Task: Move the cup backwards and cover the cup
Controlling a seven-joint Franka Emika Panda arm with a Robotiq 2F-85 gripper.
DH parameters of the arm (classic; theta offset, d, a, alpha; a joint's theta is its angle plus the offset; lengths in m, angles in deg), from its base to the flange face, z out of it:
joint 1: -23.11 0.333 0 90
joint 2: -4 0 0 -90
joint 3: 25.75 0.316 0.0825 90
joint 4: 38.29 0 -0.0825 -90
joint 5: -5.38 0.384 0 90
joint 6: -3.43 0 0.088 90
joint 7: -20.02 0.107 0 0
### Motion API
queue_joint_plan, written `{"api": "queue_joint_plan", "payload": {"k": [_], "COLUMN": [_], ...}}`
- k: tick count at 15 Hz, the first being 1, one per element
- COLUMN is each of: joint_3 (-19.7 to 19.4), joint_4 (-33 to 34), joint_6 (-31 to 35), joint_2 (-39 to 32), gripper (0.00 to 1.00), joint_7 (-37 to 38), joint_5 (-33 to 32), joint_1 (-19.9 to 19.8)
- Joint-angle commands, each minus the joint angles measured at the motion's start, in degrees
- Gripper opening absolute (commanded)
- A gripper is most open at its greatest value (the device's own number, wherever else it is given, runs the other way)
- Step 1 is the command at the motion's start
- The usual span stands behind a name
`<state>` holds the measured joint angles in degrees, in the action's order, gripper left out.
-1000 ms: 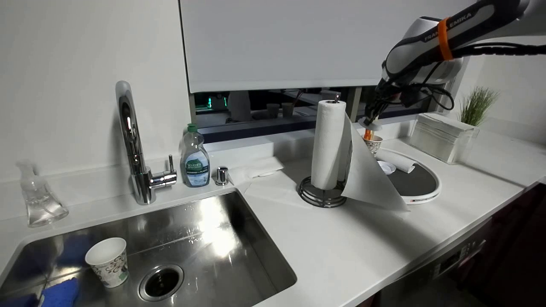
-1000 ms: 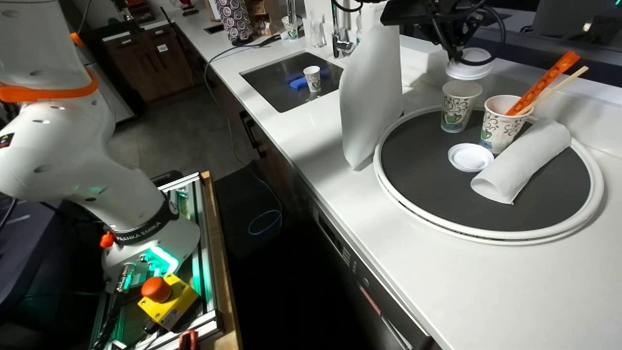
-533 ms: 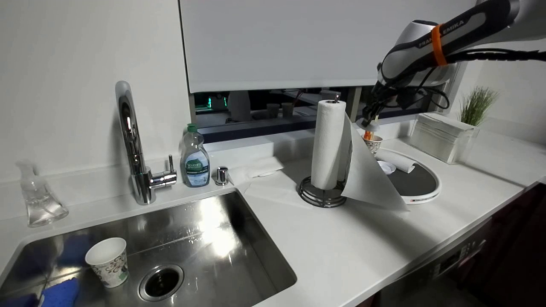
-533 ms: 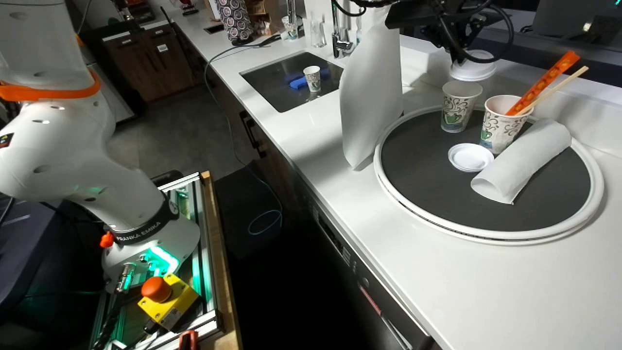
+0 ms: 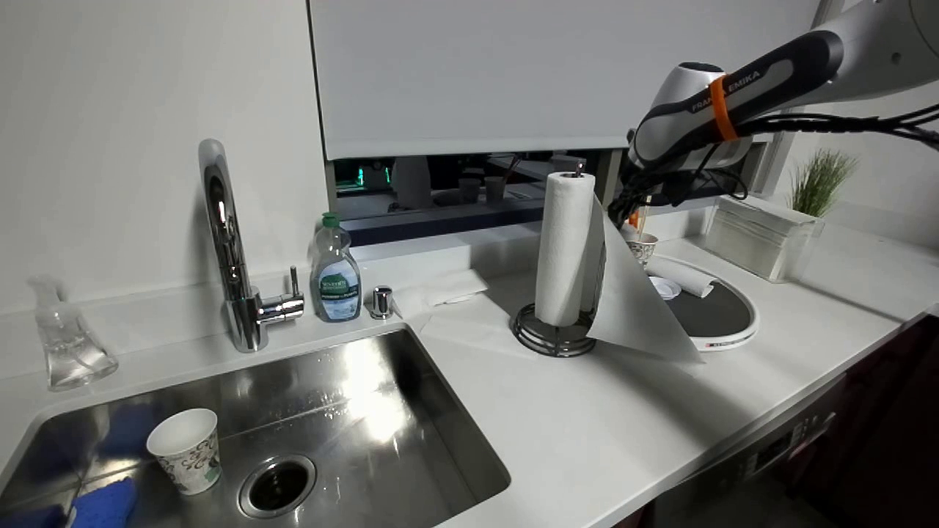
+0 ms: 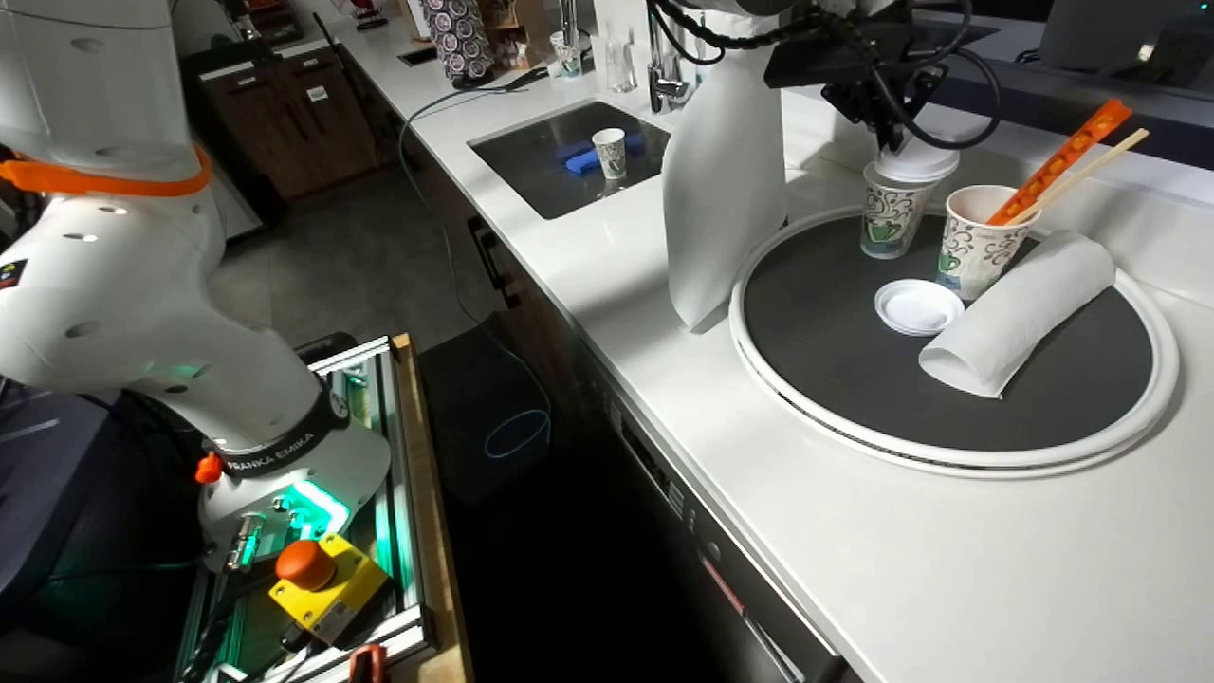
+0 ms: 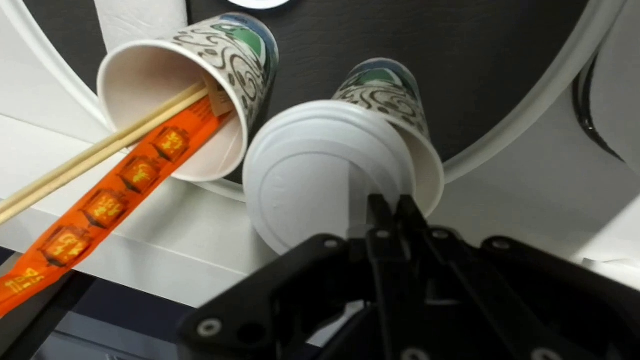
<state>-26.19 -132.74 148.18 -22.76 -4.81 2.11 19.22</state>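
Observation:
A patterned paper cup stands upright on a dark round tray; it also shows in the wrist view. My gripper is shut on the edge of a white lid. The lid is tilted and sits at the cup's mouth, shifted to one side. In the wrist view part of the cup's opening shows beside it. Whether lid and rim touch I cannot tell. In an exterior view the gripper is partly behind a paper towel sheet, which hides the cup.
Close beside stands a second cup with chopsticks and an orange wrapper. A spare lid and a rolled paper lie on the tray. A paper towel roll and the window ledge are near the arm.
My gripper has come down with the lid, from above the cup to its mouth. The arm has moved down and left in an exterior view. The cups have not moved.

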Motion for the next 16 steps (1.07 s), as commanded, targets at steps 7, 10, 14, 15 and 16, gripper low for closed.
{"api": "queue_joint_plan", "payload": {"k": [7, 10, 14, 15, 16], "joint_3": [0.9, 0.9, 0.6, 0.5, 0.4], "joint_4": [3.6, 3.8, 4.2, 4.3, 4.5], "joint_6": [-5.6, -7.2, -6.3, -6.1, -6.1], "joint_2": [-0.8, -0.9, -1.5, -1.6, -1.7], "gripper": [0.02, 0.02, 0.02, 0.02, 0.02], "joint_7": [2.2, 2.9, 3.9, 4.3, 4.5], "joint_5": [-2.7, -2.7, -3.1, -3.3, -3.5], "joint_1": [1.1, 1.4, 1.7, 1.7, 1.7]}}
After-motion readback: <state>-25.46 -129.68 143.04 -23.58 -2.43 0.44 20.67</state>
